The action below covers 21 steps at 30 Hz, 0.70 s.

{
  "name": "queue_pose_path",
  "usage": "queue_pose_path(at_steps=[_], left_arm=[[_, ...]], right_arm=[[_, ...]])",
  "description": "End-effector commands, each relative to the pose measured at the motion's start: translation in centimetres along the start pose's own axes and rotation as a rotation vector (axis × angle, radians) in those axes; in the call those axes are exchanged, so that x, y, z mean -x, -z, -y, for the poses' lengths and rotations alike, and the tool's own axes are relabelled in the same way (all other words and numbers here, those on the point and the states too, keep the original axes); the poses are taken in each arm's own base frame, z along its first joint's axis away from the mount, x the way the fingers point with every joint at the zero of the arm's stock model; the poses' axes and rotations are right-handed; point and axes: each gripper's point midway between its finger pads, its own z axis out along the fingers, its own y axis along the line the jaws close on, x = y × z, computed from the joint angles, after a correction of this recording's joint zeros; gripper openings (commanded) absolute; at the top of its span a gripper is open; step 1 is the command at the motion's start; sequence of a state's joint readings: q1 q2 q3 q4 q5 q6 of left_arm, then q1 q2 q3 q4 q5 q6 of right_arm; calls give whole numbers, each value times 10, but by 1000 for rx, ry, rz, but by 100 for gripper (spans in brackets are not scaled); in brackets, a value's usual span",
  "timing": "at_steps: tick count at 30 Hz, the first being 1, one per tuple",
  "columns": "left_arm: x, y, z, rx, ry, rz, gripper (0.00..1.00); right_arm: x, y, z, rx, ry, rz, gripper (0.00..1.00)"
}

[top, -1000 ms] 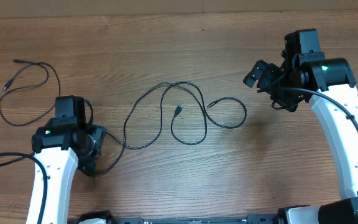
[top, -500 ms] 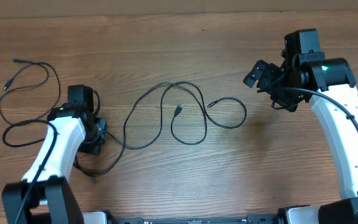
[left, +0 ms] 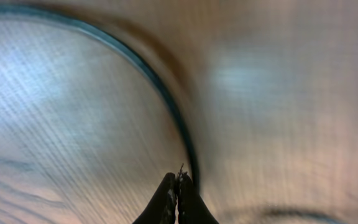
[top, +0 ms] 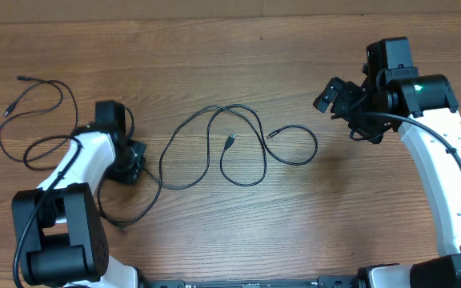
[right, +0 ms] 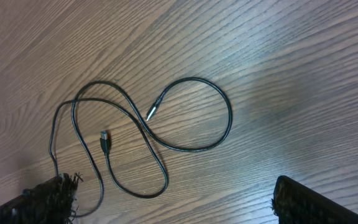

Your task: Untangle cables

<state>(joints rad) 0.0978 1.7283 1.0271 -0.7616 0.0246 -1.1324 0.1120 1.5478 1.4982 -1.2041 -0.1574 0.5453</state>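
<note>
Two thin black cables (top: 214, 144) lie looped over each other at mid table. One ends in a small plug (top: 230, 141), the other in a silver tip (top: 270, 134). A third cable (top: 34, 100) lies apart at the far left. My left gripper (top: 137, 160) is low over the wood just left of the tangle. In the blurred left wrist view its fingertips (left: 178, 177) are shut, and a cable (left: 166, 99) curves past just beside them, not between them. My right gripper (top: 338, 96) hovers open, high at the right. The right wrist view shows the loops (right: 191, 118) ahead of the right gripper (right: 179, 205).
A thicker black arm wire (top: 42, 148) loops on the table beside my left arm, close to the far-left cable. One cable strand (top: 138, 212) trails toward the front edge near the left arm's base (top: 54, 240).
My left arm has swung away from the front edge and folded back, and its gripper has gone from open to shut. Its thick wire moved with it. The right arm has not moved.
</note>
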Motion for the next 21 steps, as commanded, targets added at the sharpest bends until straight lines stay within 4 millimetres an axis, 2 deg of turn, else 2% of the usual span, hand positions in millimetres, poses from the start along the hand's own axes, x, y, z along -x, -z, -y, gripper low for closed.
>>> queue_pose_path(at_steps=[1,2,6,9,11,12,14,15,21], left_arm=[[9,70,67,-224,-209,19,5],[11,88,77,-253,-242,30,5],[12,147,91,-302,-300,64,5],[9,170,86,-299,-299,60,4],[-4,173,78,-288,-302,-9,7],[-11,171,72,-274,-301,-47,12],[-27,166,54,-196,-245,-127,51],[-36,165,45,-149,-184,-158,67],[-60,156,57,-127,-39,-142,70]], right_arm=[[-1,-1,-2,2,7,-3,100],[-1,-1,-2,2,7,-3,100],[-1,-1,-2,2,7,-3,100],[-1,-1,-2,2,7,-3,100],[-1,-1,-2,2,7,-3,100],[-1,-1,-2,2,7,-3,100],[-1,-1,-2,2,7,-3,100],[-1,-1,-2,2,7,-3,100],[-1,-1,-2,2,7,-3,100]])
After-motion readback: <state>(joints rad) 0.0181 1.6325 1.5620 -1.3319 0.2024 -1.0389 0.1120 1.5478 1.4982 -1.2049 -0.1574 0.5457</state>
